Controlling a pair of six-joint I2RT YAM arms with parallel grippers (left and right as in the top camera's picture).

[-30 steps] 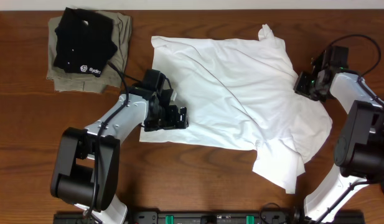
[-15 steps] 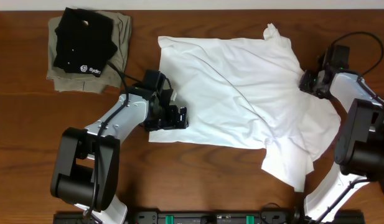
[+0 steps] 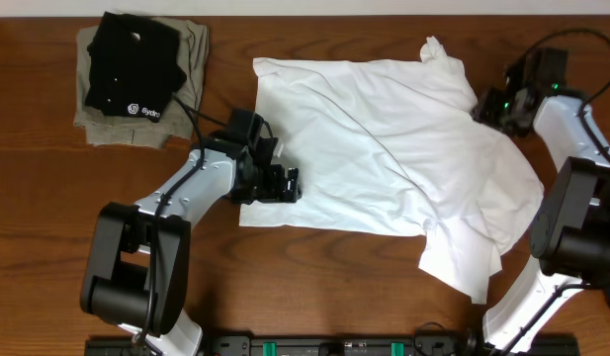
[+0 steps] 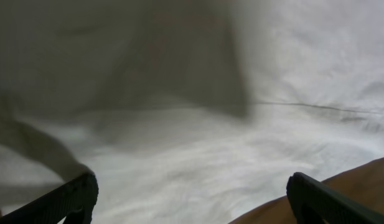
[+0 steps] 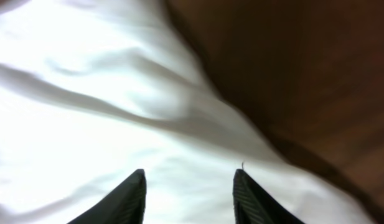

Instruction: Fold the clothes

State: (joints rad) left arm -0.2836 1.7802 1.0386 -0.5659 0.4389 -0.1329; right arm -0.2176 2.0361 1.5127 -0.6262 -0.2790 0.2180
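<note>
The clothes are one large wrinkled white T-shirt [image 3: 384, 148] lying spread on the wooden table [image 3: 47, 218], with a bunched sleeve hanging toward the front right. At the shirt's left hem my left gripper [image 3: 285, 185] rests low over the cloth with its jaws wide apart. In the left wrist view the left gripper [image 4: 192, 186] has only white fabric [image 4: 241, 155] and a strip of wood beneath it. My right gripper [image 3: 494, 107] is at the shirt's right edge. Seen from the right wrist, the right gripper [image 5: 189, 174] stands open above the fabric [image 5: 86, 112], gripping nothing.
A folded black shirt [image 3: 131, 64] with a small white logo lies on a folded khaki garment [image 3: 193, 69] at the back left. Bare wood [image 5: 304, 74] lies just right of the shirt's edge. Both arm bases stand near the front corners.
The white T-shirt has slid to the right across the table. My right gripper has moved toward the back and its jaws have widened off the cloth. The left arm has stayed in place.
</note>
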